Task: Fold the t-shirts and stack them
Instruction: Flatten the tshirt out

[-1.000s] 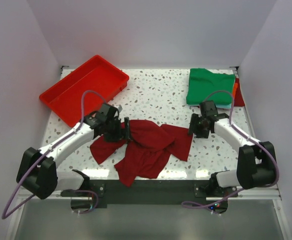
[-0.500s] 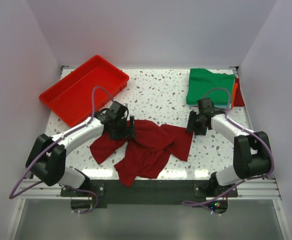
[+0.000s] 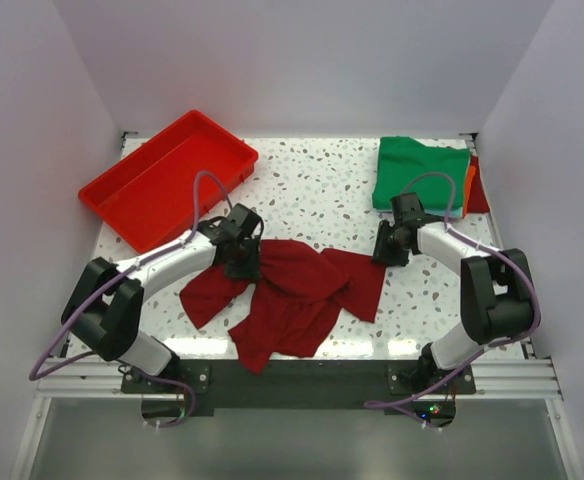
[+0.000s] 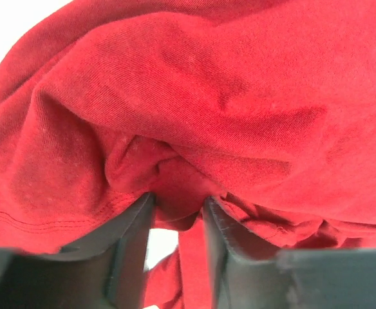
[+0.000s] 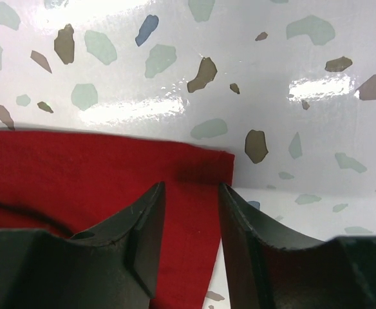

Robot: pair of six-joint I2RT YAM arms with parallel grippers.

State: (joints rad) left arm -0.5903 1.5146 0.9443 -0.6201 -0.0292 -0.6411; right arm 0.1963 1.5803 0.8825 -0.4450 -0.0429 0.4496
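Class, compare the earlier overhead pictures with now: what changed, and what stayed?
The left pincer narrowed onto a bunched fold of the maroon t-shirt, its arm swinging inward. The right pincer slid leftward over that shirt's corner, jaws apart. The shirt, green t-shirt and red tray stayed put.

Far left corner of the white speckled table (image 3: 322, 190): a bright red plastic tray (image 3: 167, 180), shallow and rectangular, turned askew to the edges. Left corner out past the table's left edge. Plain pale walls (image 3: 302, 60) on three sides.
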